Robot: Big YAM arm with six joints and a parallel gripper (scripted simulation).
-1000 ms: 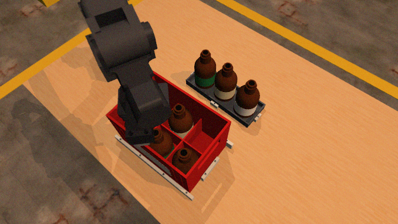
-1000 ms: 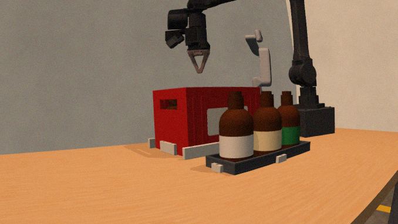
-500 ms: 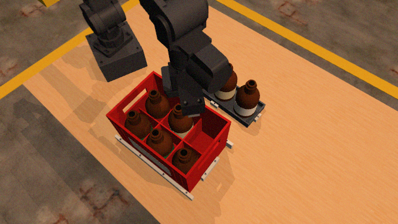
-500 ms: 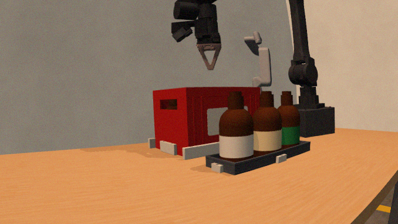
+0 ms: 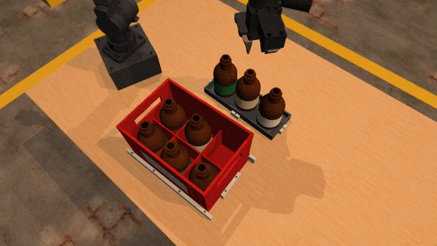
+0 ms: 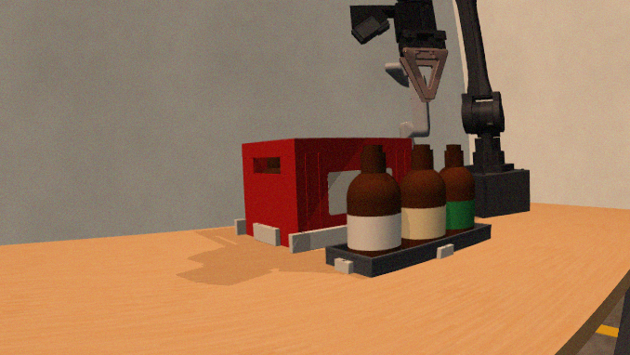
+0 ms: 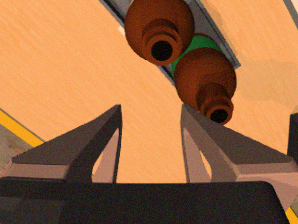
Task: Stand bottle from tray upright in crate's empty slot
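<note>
From above, the red crate (image 5: 206, 190) sits centre frame with five brown bottles in its six cells; the empty slot (image 5: 222, 154) is the cell on the right side, its red floor bare. The dark tray (image 5: 280, 127) lies just right of and above the crate, apart from it, holding three upright bottles in a diagonal row: the green-banded bottle (image 5: 225, 75) at the upper left end, the cream-banded bottle (image 5: 247, 90) in the middle, the white-banded bottle (image 5: 271, 108) at the lower right end. The gripper (image 5: 258, 48) hangs at the top of the frame, above and just right of the green-banded bottle, touching nothing.

The side view gives what the top view hides: height. There the gripper (image 6: 425, 95) hangs well above the bottle necks, upper right of the frame, over the far end of the tray (image 6: 409, 260); only one triangular finger shows, so its spread is unreadable from here. The crate (image 6: 279, 186) hides its contents behind a solid wall, so the slot is out of sight.

The wrist view alone shows the opening: the two fingers stand partly apart with bare table top (image 7: 60, 63) between them, holding nothing. The green-banded bottle's (image 7: 206, 83) mouth sits just right of the right fingertip, the cream-banded bottle (image 7: 160, 26) further up the frame
</note>
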